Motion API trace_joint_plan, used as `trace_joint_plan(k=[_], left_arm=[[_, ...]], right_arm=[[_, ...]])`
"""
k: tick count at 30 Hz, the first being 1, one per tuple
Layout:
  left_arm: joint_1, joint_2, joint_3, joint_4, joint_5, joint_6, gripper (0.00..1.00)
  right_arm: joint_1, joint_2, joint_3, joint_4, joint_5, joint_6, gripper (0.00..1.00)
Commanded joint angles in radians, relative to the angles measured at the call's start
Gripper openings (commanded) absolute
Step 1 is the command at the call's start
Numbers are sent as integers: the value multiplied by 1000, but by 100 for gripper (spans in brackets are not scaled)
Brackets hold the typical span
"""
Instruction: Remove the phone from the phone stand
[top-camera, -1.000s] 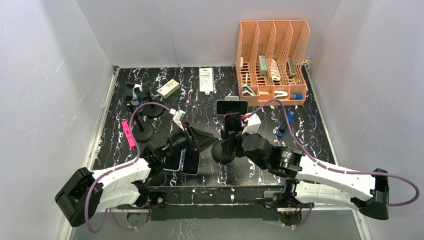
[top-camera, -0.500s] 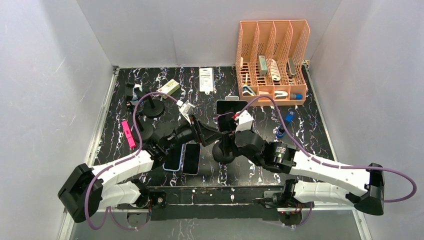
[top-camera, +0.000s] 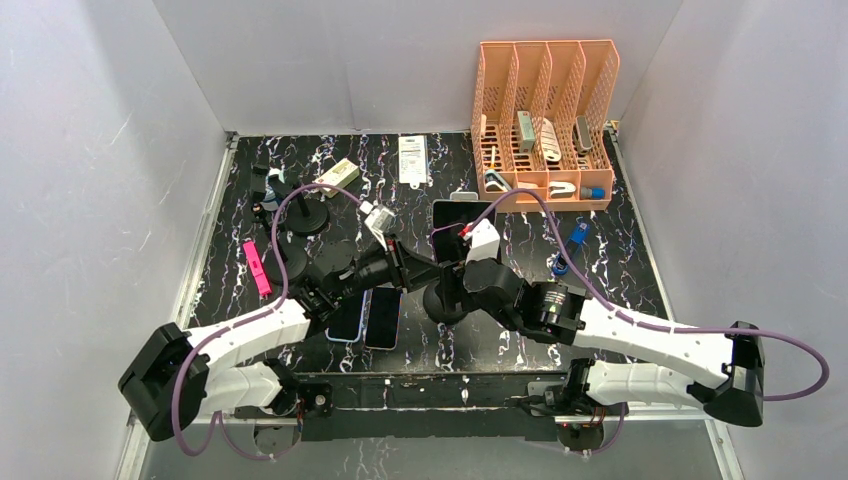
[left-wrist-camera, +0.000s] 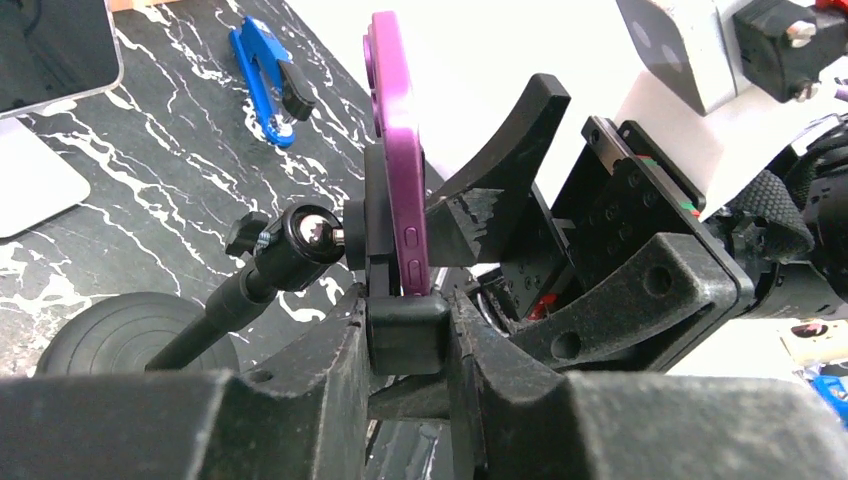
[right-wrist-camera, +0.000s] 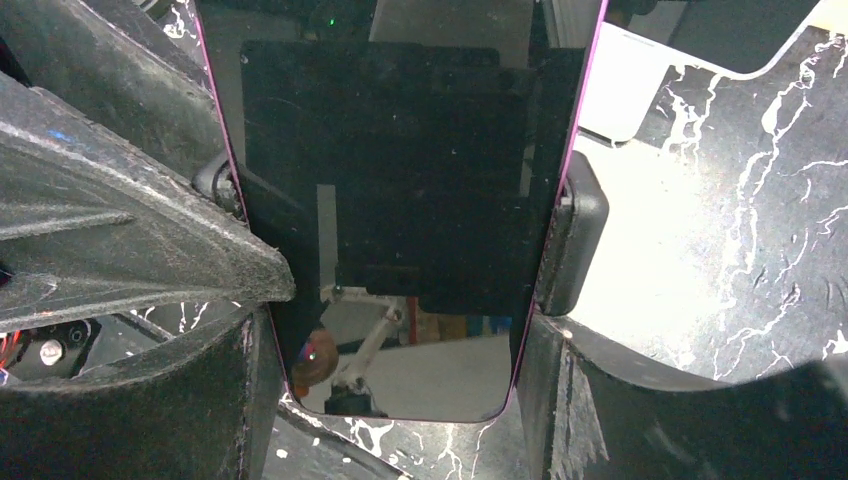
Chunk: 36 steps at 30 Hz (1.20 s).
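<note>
The right gripper (right-wrist-camera: 397, 385) is clenching its two fingers on the long edges of the phone (right-wrist-camera: 390, 180), which is showing a dark glossy screen and a thin purple frame. The left gripper (left-wrist-camera: 408, 340) is squeezing a side clamp of the phone stand (left-wrist-camera: 290, 240) between its fingers. The phone is standing upright in that stand, near the middle of the black marbled table (top-camera: 620, 255), with a side clamp (right-wrist-camera: 575, 240) pressing on its edge.
</note>
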Motion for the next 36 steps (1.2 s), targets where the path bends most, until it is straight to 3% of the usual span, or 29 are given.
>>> trace_joint_plan(k=[1, 8, 17, 24, 25, 29, 31, 33, 36], left_arm=[[10, -31, -126, 167, -47, 2, 0], [24, 8, -235, 370, -81, -90, 0], [25, 81, -278, 548, -76, -178, 0], [25, 89, -253, 514, -82, -184, 0], [25, 82, -236, 467, -84, -170, 0], [14, 32, -169, 259, -132, -89, 0], [4, -2, -130, 147, -167, -57, 0], [-6, -23, -111, 80, -202, -47, 0], [-18, -46, -83, -11, -240, -36, 0]], right_arm=[[-12, -52, -34, 9, 53, 44, 1], [-39, -132, -123, -27, 53, 114, 1], [-43, -177, -175, 42, -6, 121, 1], [-44, -182, -159, 66, -45, 65, 1], [-43, -177, -147, 66, -50, 49, 7], [-39, -137, -74, 42, -51, -16, 58], [-33, -120, -51, 37, -44, -44, 73], [-28, -104, -31, 29, -28, -63, 96], [-20, -86, -16, 22, 3, -80, 99]])
